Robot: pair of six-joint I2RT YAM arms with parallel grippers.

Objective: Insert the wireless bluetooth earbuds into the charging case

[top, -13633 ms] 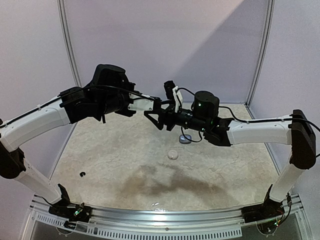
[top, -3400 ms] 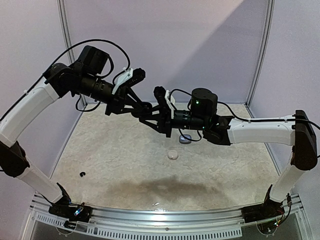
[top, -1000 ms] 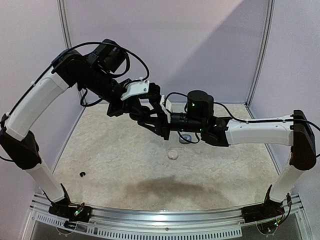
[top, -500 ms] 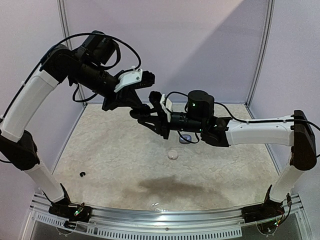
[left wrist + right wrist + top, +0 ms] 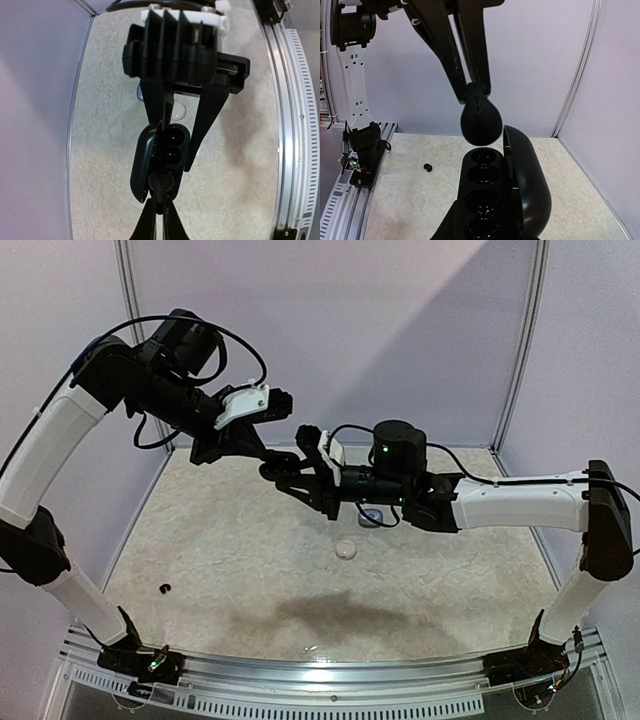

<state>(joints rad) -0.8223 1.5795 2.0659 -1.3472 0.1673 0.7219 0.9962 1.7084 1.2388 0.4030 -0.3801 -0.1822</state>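
My right gripper [image 5: 302, 478] is shut on an open black charging case [image 5: 485, 200] and holds it in the air over the back of the table, lid [image 5: 530, 185] swung to the back. The case also shows in the left wrist view [image 5: 167, 150], between the right fingers [image 5: 210, 115]. My left gripper [image 5: 161, 205] is shut on a black earbud [image 5: 161, 184] and holds it right over the case's end well; it also shows in the right wrist view [image 5: 480, 122]. I cannot tell whether it touches. A second black earbud [image 5: 165, 588] lies on the table at the near left.
A small whitish case [image 5: 346, 549] lies at mid-table. A grey case [image 5: 371, 520] lies just behind it, partly hidden under the right arm. Purple walls close the table at the back and sides. A metal rail [image 5: 320, 680] runs along the near edge.
My left arm has swung up and to the left, while its fingers stay at the end of the case. The right arm with the case has barely moved.
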